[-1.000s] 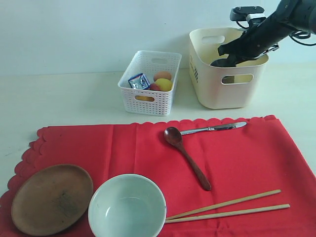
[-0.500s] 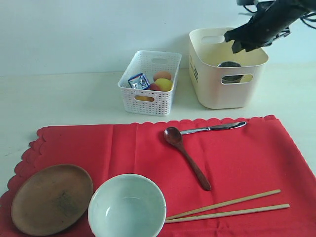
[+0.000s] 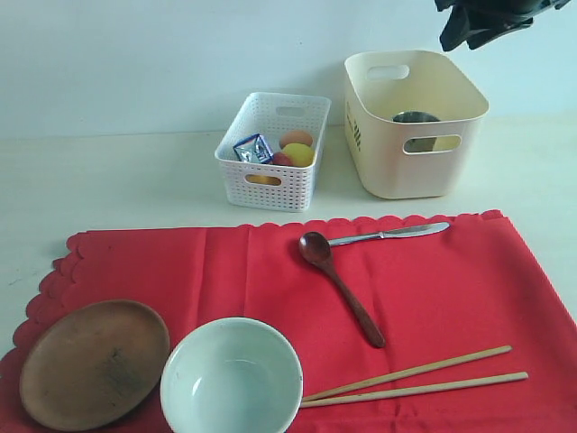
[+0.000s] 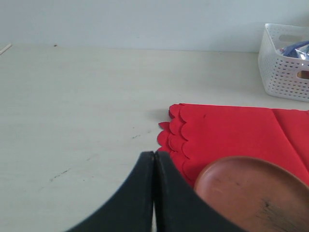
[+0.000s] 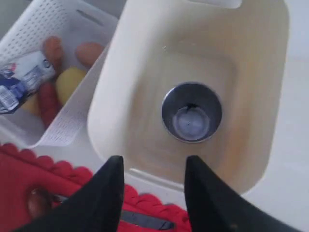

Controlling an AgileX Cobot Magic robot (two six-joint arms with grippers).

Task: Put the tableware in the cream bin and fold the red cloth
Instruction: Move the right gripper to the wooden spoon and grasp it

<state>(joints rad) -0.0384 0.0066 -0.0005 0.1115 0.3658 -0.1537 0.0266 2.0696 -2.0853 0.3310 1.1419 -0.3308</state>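
1. Step in hand: clearing tableware into the cream bin [image 3: 397, 171]. The steel cup [image 5: 191, 112] stands upright on the bin floor, in the upper right of the exterior view. It is judged to be the first item placed.
2. Right gripper [image 5: 154, 162]: it hangs above the bin at the top right corner of the exterior view, with the jaws moderately parted and holding nothing.
3. Left gripper [image 4: 154, 159]: the jaws are pressed together and empty. It sits low over the bench [image 3: 108, 180], beside the scalloped corner of the red cloth [image 3: 451, 289].
4. Count on the cloth:
   - one brown wooden plate [image 3: 95, 363], lower left
   - one pale bowl [image 3: 232, 379], bottom centre, just beside the plate
   - one dark wooden spoon [image 3: 343, 289], centre
   - one metal knife [image 3: 389, 234], near the cloth's upper edge, its handle end meeting the spoon's bowl
   - two chopsticks [image 3: 415, 390], lower right
5. Count elsewhere: one cream bin, one white perforated basket [image 3: 270, 185] at upper centre, and one red cloth lying flat and unfolded. The basket holds one blue-and-white packet and several foods whose number cannot be told.
6. Next move, as judged: bring the right arm down to the knife or spoon, the nearest pieces. Both lie flat, so the jaws must close low against the fabric without pinching it. The cloth cannot be folded until all six pieces are off it.
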